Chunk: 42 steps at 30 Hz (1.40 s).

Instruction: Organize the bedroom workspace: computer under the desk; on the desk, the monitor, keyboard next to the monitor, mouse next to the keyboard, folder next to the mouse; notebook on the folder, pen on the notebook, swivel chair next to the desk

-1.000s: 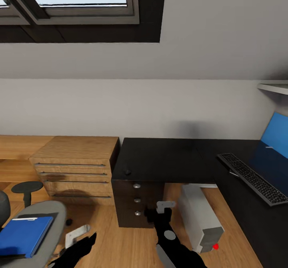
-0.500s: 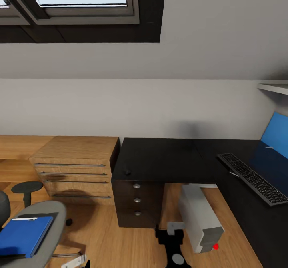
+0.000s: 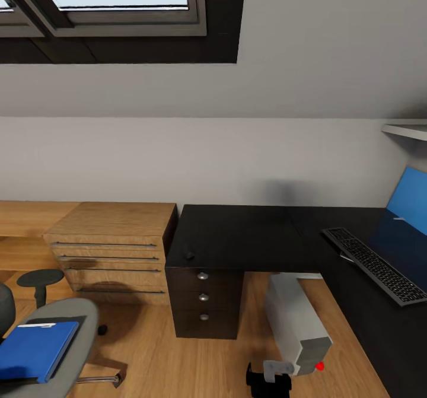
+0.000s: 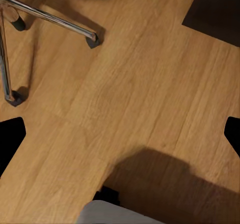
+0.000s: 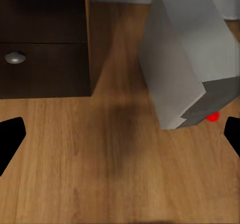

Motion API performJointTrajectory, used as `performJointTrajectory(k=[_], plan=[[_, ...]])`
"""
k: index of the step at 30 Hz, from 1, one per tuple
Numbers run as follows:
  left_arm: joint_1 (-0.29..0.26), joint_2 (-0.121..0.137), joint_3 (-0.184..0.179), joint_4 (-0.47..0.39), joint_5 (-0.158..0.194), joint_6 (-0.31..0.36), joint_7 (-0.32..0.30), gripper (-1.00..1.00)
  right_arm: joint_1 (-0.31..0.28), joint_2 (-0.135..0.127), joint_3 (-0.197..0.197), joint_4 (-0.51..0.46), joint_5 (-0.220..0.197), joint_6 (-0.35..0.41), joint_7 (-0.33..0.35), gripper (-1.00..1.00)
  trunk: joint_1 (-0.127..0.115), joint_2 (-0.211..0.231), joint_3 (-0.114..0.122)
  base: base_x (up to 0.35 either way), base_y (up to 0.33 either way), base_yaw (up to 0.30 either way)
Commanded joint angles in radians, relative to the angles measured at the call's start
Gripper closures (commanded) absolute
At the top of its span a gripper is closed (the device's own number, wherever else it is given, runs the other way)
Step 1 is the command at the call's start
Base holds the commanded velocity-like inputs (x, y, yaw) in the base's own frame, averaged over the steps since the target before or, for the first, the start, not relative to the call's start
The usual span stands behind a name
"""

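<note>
Nothing is gripped, so the work seems to sit between steps. The keyboard (image 3: 375, 265) and mouse (image 3: 189, 255) lie well apart on the black counter (image 3: 249, 238), and the computer (image 3: 296, 322) stands on the floor beneath its edge. The blue folder (image 3: 34, 349) lies on the chair (image 3: 74, 327) seat; fetching it looks a likely next move.

The right pincer (image 5: 120, 134) hangs empty above the floor (image 5: 120, 174) near the computer, its fingertips spread wide. The left pincer (image 4: 120, 134) is likewise spread wide and empty, beside the chair's legs.

Blue folder (image 3: 35, 349) lies on swivel chair (image 3: 71, 327).
</note>
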Motion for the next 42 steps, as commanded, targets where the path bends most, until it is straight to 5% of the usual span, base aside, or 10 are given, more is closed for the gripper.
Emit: performJointTrajectory(k=[1, 8, 26, 42], plan=[[0.0, -0.001, 0.0, 0.006, 0.007, -0.014, 0.001, -1.0, -0.001, 0.001, 0.009, 0.009, -0.009, -0.017, -0.004, -1.0, 0.0, -0.001, -0.001, 0.0, 0.0, 0.0], [0.0, -0.004, -0.004, 0.032, 0.006, -0.064, 0.003, -1.0, -0.001, 0.004, 0.008, 0.043, -0.013, -0.105, -0.004, -1.0, 0.0, -0.001, -0.001, 0.0, 0.0, -0.017], [0.0, -0.005, -0.002, 0.033, 0.005, -0.068, 0.002, -1.0, -0.001, 0.007, 0.009, 0.045, -0.013, -0.114, -0.005, -1.0, 0.0, -0.001, -0.001, 0.0, 0.0, -0.104], [0.0, -0.006, -0.004, 0.035, 0.005, -0.07, -0.003, -1.0, -0.001, 0.04, 0.008, 0.072, -0.009, -0.117, -0.005, -1.0, 0.0, -0.001, -0.001, -0.118, 0.0, -0.002]])
